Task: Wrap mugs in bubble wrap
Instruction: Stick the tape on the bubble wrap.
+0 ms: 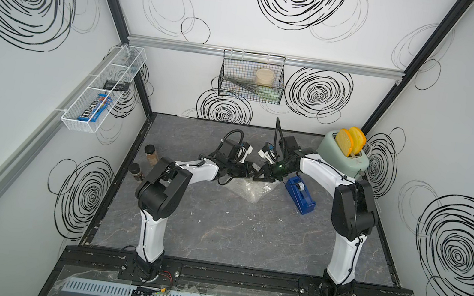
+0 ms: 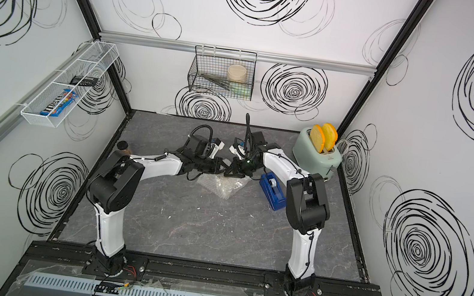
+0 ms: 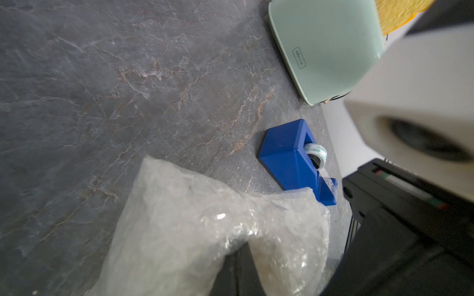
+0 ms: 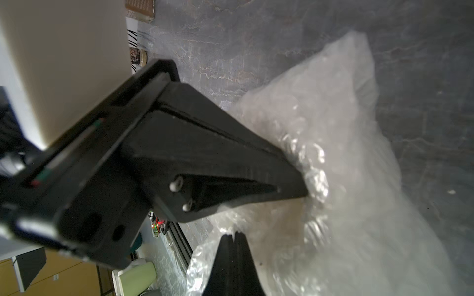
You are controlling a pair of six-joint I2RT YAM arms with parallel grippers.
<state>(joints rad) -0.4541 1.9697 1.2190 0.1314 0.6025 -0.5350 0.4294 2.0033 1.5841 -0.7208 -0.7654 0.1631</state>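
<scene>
Currently, on the table [image 1: 217,231], the wrap [image 1: 250,190] lies bunched beside the dispenser [image 1: 300,194]. The left gripper [image 4: 304,191] and right gripper [image 4: 234,235] both seem clamped on it. The mug is unseen, perhaps underneath. Pulling apart could tear the film or make it slip.

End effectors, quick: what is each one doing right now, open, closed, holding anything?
Left end effector: closed, tip pinching the bubble wrap.
Right end effector: closed, gripping the same bubble wrap at its edge.
</scene>
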